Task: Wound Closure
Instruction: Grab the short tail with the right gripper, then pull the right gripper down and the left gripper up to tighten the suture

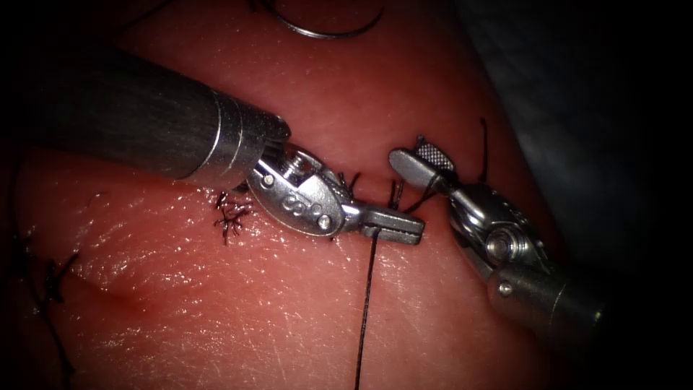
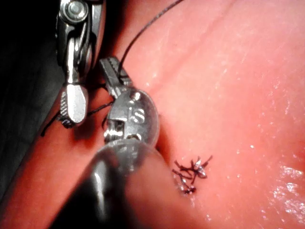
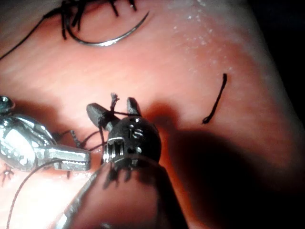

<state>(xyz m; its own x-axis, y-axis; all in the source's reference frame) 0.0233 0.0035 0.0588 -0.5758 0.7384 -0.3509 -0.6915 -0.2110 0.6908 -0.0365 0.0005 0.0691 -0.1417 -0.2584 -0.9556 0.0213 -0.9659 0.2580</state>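
— Where's the needle (image 1: 328,29) from your seat?

— It lies free on the tissue (image 1: 289,310) at the far edge of the endoscope view, well apart from both tools — neither holds it. In the right wrist view I see its whole curve resting on the surface, not in the flesh, with dark thread bunched at one end.

— And my left tool (image 1: 393,226)?

— Its jaws are pressed together on the thread (image 1: 367,303), which runs from the tip straight down toward the near edge of the endoscope view. The tip sits at the cut, just left of the right tool (image 1: 426,162).

— The right one?

— Its jaws stand apart. I can see the ridged face of one jaw, and a thread strand crosses the gap between them near the hinge. Whether the strand touches them, I cannot tell. A frayed thread end (image 3: 114,98) pokes up between the two jaws in the right wrist view.

— Anything else around?

— A tied knot (image 1: 231,217) with short cut ends sits left of my left tool's wrist. A loose cut piece of thread (image 3: 215,101) lies on the tissue to the right.
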